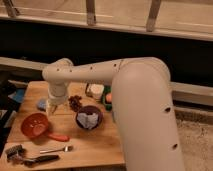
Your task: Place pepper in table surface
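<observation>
The pepper [58, 136], slim and red-orange, lies flat on the wooden table surface [95, 145], just right of the orange strainer bowl [35, 125]. My gripper [51, 107] hangs from the white arm above the table, behind the bowl and up-left of the pepper, apart from it. It looks open, with nothing between its fingers. The arm's big white body fills the right side and hides the table's right part.
A dark bowl [90, 119] with something white inside stands mid-table. Behind it are a dark red cluster [75, 102], a white cup [96, 91], and a green tray [106, 101] holding an orange fruit [109, 96]. A blue item [41, 104], fork [56, 149] and black-handled tool [32, 159] lie left and front.
</observation>
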Motion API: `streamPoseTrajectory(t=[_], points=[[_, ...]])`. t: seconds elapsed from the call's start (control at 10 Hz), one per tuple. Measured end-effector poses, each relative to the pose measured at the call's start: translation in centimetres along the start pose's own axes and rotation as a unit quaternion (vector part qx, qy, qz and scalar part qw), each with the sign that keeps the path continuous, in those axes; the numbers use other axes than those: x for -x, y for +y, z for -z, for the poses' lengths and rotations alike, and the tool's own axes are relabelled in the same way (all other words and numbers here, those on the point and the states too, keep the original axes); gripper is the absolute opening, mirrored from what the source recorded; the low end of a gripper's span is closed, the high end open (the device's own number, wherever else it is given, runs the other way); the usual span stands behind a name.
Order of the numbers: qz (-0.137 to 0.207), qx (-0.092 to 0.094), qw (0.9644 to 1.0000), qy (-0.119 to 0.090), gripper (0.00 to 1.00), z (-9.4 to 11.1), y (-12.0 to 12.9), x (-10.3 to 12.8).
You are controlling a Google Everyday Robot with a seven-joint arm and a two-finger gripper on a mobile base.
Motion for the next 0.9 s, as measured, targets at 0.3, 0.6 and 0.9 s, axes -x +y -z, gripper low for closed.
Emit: streamPoseTrajectory(t=[0.3, 0.6, 0.9], points=[[0.027, 0.001, 0.9991, 0.034, 0.65, -2.6, 1.2, -0.7], [0.064, 0.003, 0.9961, 0.061, 0.65, -4.5, 2.4, -2.0], [0.083, -0.005, 0.9944, 0.065, 0.65, -5.5, 3.3, -3.7]])
